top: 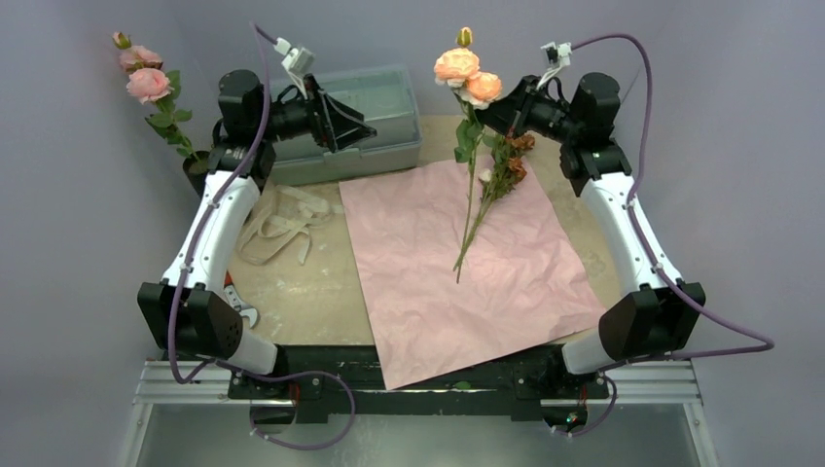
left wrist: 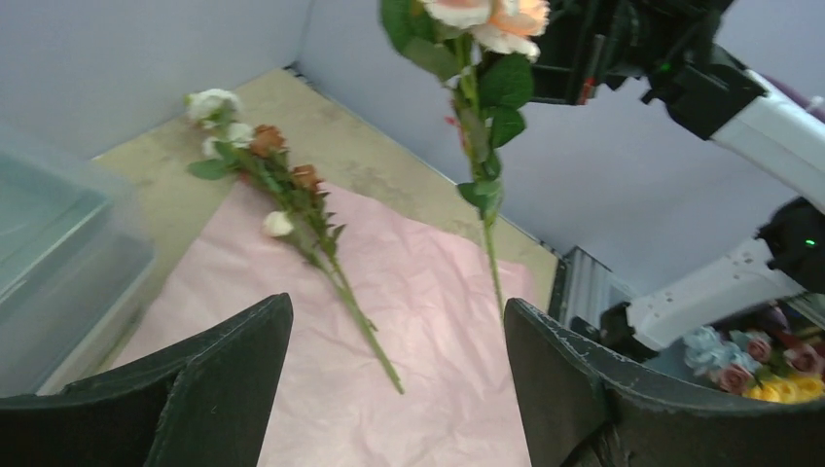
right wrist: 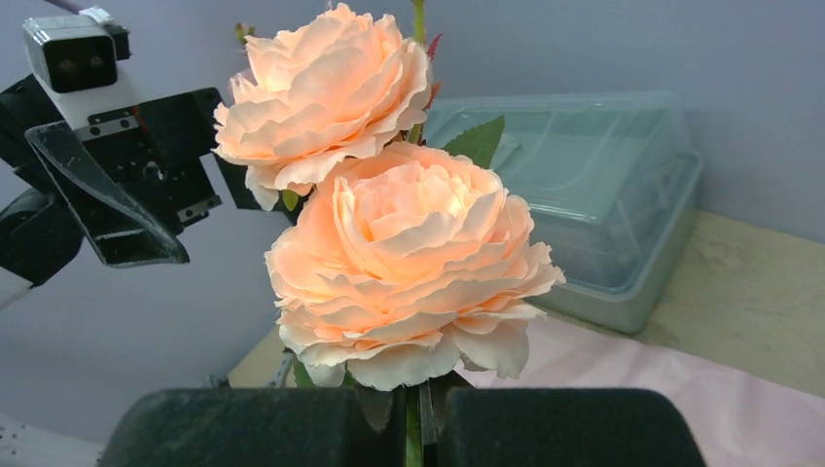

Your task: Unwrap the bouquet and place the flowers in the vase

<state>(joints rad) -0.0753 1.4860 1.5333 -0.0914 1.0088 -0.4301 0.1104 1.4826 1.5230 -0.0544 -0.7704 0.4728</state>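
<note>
Peach-pink artificial roses (right wrist: pixel 409 282) on a thin green stem rise just above my right gripper (right wrist: pixel 416 420), clamped on that stem. My left gripper (left wrist: pixel 397 309) stands wide and empty, apart from them.

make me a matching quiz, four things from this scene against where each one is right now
1 peach roses
2 pink roses
3 orange-brown stem
4 ribbon

A lying flat, stem on the pink paper
B standing in the vase
C loose on the table beside the paper
D gripped by the right gripper

Pairs: 1-D, 2-B, 3-A, 4-C
</note>
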